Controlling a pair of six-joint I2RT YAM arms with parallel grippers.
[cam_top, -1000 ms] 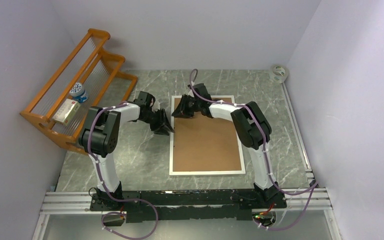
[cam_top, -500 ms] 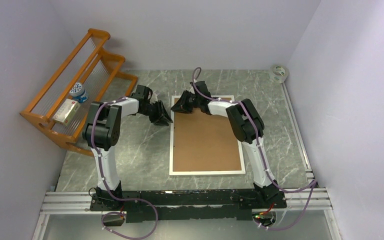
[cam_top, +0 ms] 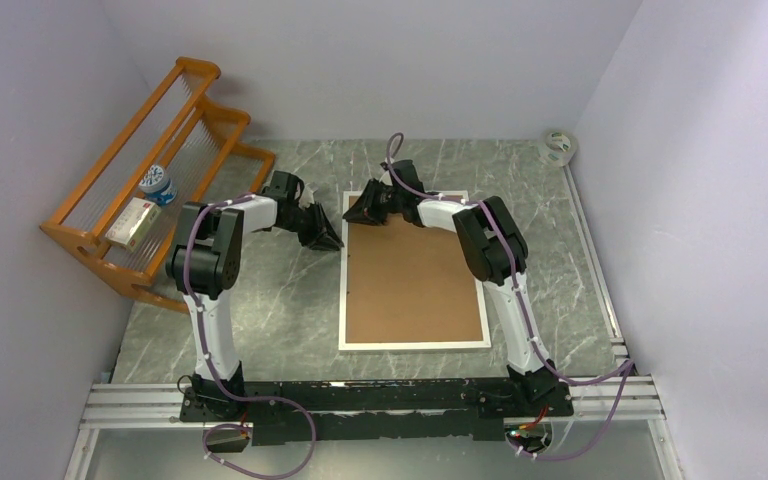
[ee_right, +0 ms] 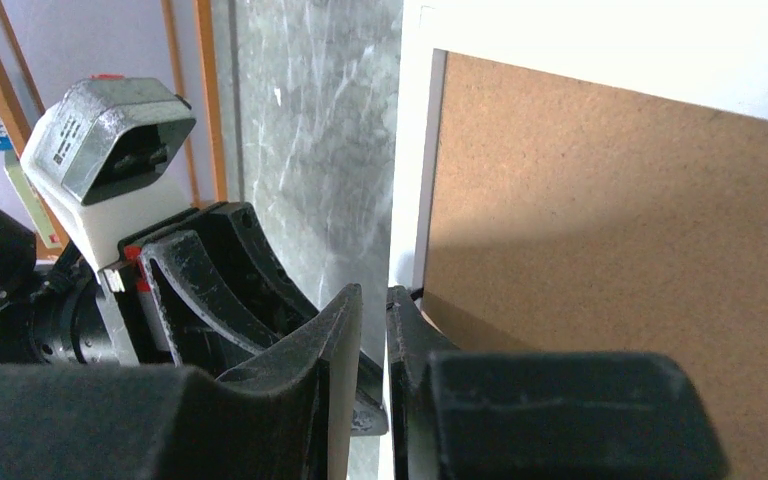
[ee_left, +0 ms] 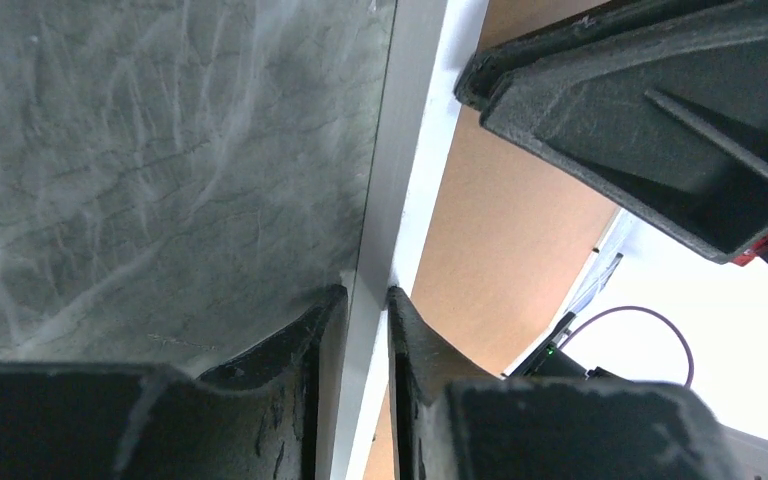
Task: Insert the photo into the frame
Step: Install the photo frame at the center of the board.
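Note:
The frame (cam_top: 415, 346) lies face down on the table, its brown hardboard back (cam_top: 415, 280) up inside a white rim. The photo is hidden. My left gripper (cam_top: 328, 236) is at the frame's left rim near the far corner; in the left wrist view (ee_left: 365, 295) its fingers are closed on the white rim (ee_left: 415, 150). My right gripper (cam_top: 356, 212) is at the far left corner; in the right wrist view (ee_right: 375, 295) its fingers are closed at the outer edge of the same rim (ee_right: 410, 150).
An orange wooden rack (cam_top: 150, 180) stands at the far left with a small box (cam_top: 132, 222) and a bottle (cam_top: 158, 184) on it. A tape roll (cam_top: 558, 145) sits at the far right corner. The two grippers are close together.
My left gripper has moved farther up along the frame's left rim. My right gripper has shifted slightly closer to the far left corner. The frame has stayed flat.

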